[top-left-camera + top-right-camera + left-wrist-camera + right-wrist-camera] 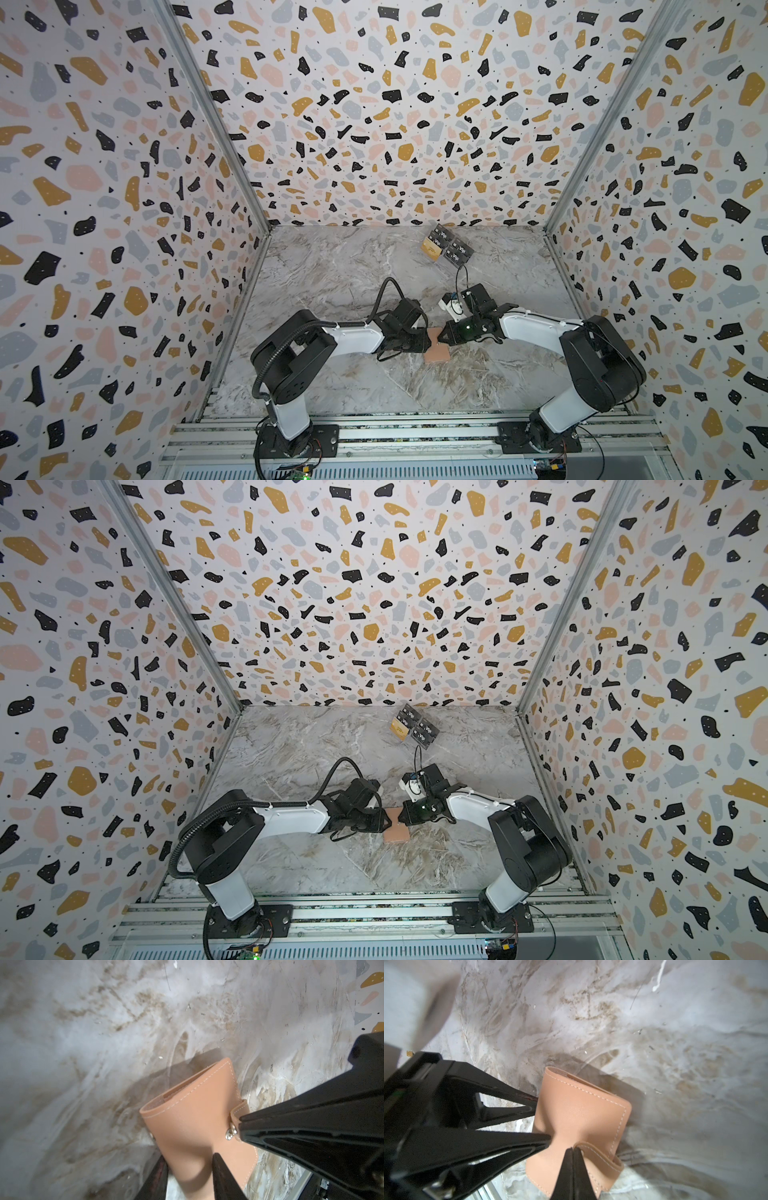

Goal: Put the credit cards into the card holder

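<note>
Card holder (437, 353) sits mid-bench (332, 282), raised at one end between the two grippers. Cards (448, 249) are in a cluster near the back wall, well apart from it; none loaded yet.

Handling: the holder is light, soft leather-like stuff. It dents and buckles where squeezed (pinched waist visible in right wrist view), so it won't hold shape on its own. Best hold is across the spine/body edge to anchor it, and the strap tab (600, 1157) for opening. The cover looks smooth and could slide out of a light pinch. Cards look thin, stiff and flat, probably hard to lift off a surface.

Left gripper (543, 1119): partly closed, one finger on each side of the holder's body, clamping it. Right gripper (572, 1149): fully closed, pinching the strap tab right by the snap (231, 1134). The tab curls up off the cover; can't tell if the snap has fully parted.

Pose: both arms reach in low from opposite sides, forearms near level, tips meeting at the holder. Likely step: unsnapping to open.
</note>
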Controlling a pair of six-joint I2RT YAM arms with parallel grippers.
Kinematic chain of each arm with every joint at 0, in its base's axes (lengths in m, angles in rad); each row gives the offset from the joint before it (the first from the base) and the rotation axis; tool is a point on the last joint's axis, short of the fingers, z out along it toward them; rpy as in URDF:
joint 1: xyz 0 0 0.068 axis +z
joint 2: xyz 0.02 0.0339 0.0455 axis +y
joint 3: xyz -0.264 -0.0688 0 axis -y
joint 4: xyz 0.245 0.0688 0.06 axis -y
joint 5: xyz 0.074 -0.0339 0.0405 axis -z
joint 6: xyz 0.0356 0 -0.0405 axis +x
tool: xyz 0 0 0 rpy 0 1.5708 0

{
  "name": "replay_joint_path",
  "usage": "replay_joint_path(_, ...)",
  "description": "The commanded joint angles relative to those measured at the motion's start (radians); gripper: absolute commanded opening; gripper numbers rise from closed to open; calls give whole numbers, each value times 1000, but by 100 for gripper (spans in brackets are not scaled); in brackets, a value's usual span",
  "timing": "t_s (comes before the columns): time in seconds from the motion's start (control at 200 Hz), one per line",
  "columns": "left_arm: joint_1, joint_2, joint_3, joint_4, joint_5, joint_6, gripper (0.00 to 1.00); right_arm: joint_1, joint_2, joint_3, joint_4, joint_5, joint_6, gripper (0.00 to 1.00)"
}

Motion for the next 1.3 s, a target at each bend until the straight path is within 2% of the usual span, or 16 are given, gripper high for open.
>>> replay_joint_path(0.0,-3,34,-23,-79,-13,3,38,21,19,20,-57,28,-29,0)
replay_joint_path(0.736,-3,37,-27,-78,-10,2,38,26,-38,37,-129,63,-61,0)
replay_joint_path(1.297,-3,38,-27,-82,-10,5,38,39,5,29,-87,0,-45,0)
